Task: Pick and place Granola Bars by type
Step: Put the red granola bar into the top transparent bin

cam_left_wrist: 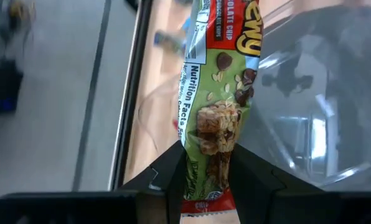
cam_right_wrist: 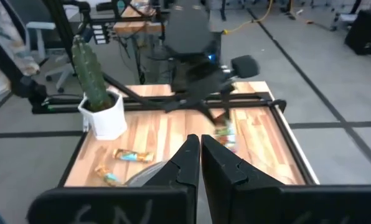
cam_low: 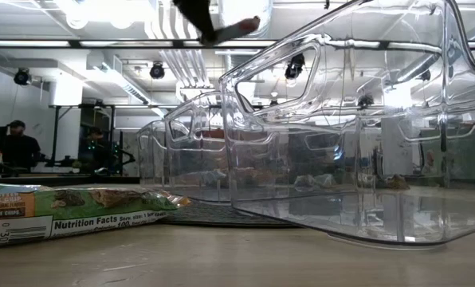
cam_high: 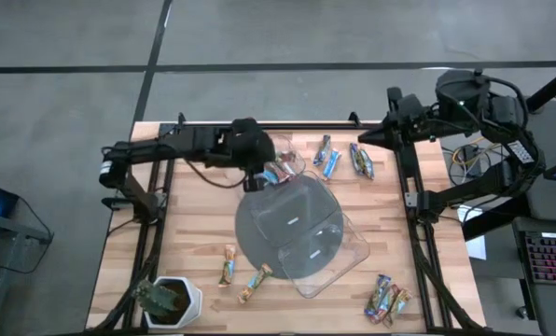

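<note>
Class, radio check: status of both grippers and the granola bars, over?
Left gripper shut on green granola bar, above clear trays. Right gripper shut, empty, parked at table's far right edge. Other bars scattered on table; nothing blocking.

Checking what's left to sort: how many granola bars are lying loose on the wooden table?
About 8: three blue-wrapped granola bars along the far edge, two orange-brown bars near the potted cactus, roughly three pink-purple bars piled at the right near corner; overlaps may hide more.

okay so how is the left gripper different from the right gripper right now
The left gripper is shut on a green-wrapped chocolate chip granola bar, while the right gripper is shut on nothing. The left gripper reaches over the wooden table, at the far edge of the clear plastic trays; the right gripper sits back at the table's far right edge. Both are dark, two-fingered grippers.
</note>
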Robot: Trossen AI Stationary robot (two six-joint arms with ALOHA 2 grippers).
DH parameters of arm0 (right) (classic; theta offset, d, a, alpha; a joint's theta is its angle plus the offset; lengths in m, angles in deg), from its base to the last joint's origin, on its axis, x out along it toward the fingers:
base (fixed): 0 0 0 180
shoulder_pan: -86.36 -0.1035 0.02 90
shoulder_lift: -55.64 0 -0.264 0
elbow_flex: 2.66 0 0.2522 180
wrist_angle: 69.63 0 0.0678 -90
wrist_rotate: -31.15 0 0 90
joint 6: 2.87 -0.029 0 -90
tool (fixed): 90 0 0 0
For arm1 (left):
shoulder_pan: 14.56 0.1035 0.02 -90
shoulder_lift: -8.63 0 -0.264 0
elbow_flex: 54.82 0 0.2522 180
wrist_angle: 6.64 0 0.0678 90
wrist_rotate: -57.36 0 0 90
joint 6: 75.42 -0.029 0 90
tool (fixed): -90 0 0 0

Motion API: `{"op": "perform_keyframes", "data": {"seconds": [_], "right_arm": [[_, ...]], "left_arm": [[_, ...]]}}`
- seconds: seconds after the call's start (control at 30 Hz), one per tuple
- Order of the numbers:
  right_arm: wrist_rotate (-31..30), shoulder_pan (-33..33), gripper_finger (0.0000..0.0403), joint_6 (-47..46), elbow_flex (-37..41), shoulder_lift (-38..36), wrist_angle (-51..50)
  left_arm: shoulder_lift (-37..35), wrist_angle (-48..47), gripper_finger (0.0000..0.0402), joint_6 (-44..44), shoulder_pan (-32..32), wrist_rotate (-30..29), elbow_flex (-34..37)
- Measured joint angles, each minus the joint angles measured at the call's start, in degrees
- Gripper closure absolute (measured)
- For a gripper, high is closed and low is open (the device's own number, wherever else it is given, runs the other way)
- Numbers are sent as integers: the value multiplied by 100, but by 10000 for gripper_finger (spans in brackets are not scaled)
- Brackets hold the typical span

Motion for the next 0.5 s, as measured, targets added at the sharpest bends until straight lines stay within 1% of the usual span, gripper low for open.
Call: {"op": "perform_keyframes", "data": {"seconds": [0.07,0.23,0.4,0.5], "right_arm": [[120,2,394,17,0,0,-45],[150,2,394,146,0,0,-130],[143,6,394,269,0,0,-142],[133,2,394,296,0,0,-193]], "left_arm": [[2,1,308,163,168,87,164],[7,-4,308,387,497,545,604],[30,44,308,435,772,605,1110],[35,295,308,446,896,755,1397]]}}
